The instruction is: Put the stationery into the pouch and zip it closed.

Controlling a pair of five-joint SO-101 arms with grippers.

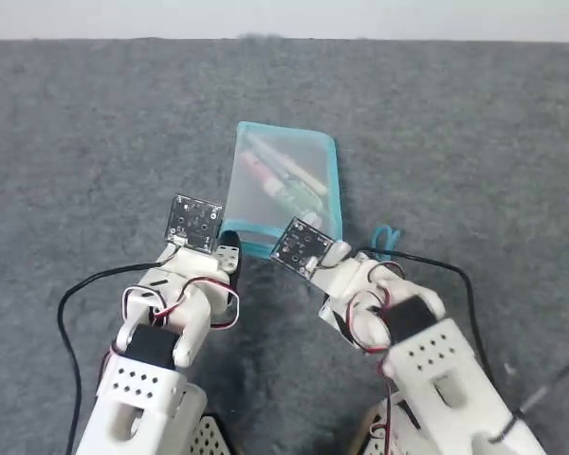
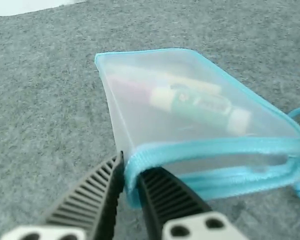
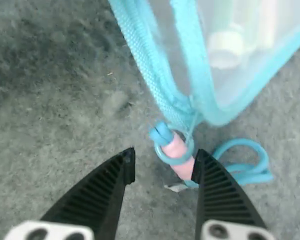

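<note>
my left gripper (image 2: 129, 185) clamps a corner of the limp, light pouch (image 2: 140, 120); i'd pinch its small zip pull (image 3: 174, 148), between the spread jaws of my right gripper (image 3: 163, 152).

Bare tabletop (image 1: 85, 133) lies open on both sides of the pouch (image 1: 284, 185) and beyond its far edge. Its near edge is obstructed. The left gripper (image 2: 130, 169) clamps one corner, and the right gripper (image 3: 163, 152) straddles the zip pull (image 3: 178, 154), fingers apart. A black cable (image 1: 68, 322) loops beside the left arm.
</note>
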